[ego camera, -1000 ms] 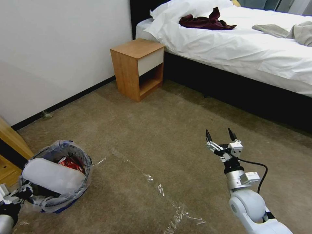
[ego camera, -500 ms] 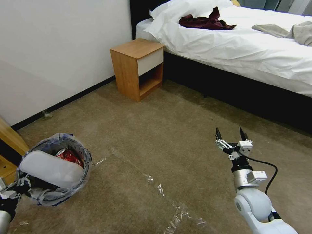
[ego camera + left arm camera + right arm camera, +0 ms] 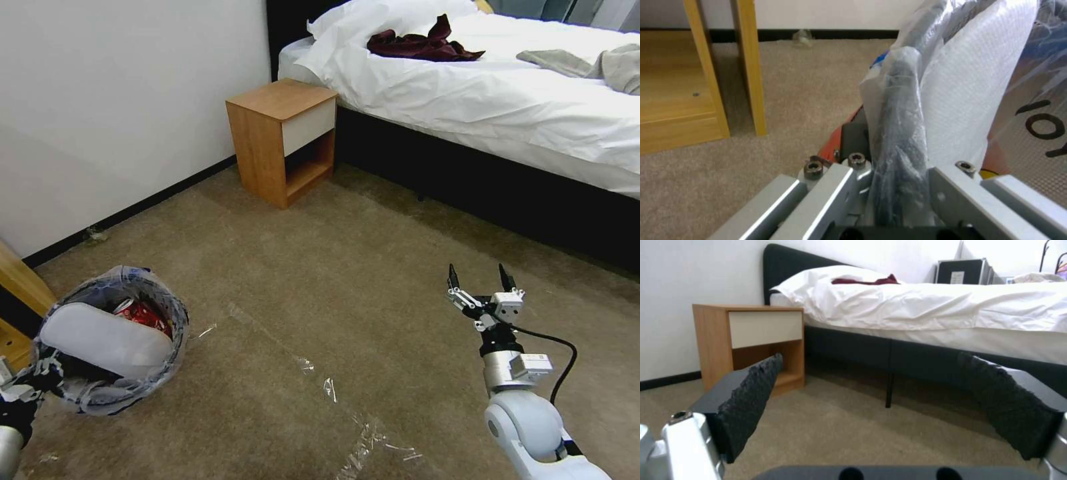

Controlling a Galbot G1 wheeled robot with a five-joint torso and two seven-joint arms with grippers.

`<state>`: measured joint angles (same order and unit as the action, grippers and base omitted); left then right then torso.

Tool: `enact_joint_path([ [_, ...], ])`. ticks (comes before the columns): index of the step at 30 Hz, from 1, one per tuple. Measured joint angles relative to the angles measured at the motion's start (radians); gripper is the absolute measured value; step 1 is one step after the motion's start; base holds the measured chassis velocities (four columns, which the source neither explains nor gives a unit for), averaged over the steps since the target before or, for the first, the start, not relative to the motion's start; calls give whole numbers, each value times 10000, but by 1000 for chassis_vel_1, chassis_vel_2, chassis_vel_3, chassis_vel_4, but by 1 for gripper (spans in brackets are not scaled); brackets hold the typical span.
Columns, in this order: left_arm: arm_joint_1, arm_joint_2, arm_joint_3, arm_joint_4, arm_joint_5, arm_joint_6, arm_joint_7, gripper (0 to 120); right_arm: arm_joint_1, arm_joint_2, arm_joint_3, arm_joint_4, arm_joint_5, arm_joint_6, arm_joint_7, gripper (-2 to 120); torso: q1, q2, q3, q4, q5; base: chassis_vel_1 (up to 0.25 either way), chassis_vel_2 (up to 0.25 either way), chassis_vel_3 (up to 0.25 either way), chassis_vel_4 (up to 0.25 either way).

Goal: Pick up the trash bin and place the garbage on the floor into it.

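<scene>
Left gripper (image 3: 900,186) clenched on trash bin (image 3: 110,350) rim at near left; wrist view adds partial black lettering, unreadable. Right gripper (image 3: 480,280) released, empty, over floor (image 3: 333,280).

Partial dark letters — mesh-patterned surface beside the white insole (image 3: 1031,110)

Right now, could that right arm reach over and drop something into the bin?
Probably yes. The right gripper hangs open and empty over bare carpet, nothing between it and the bin. The left gripper holds the bin's rim, mouth tilted toward it, though a white insole covers part.
</scene>
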<state>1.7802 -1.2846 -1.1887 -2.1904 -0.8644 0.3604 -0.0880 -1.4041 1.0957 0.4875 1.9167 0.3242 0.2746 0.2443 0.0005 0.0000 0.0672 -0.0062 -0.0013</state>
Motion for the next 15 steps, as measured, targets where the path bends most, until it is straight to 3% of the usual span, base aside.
enact_joint_path([
  [15, 22, -25, 1, -8, 14, -16, -70, 1, -1, 73, -93, 7, -107, -78, 6, 100, 0, -2, 0, 0, 0, 0, 0, 0, 0],
])
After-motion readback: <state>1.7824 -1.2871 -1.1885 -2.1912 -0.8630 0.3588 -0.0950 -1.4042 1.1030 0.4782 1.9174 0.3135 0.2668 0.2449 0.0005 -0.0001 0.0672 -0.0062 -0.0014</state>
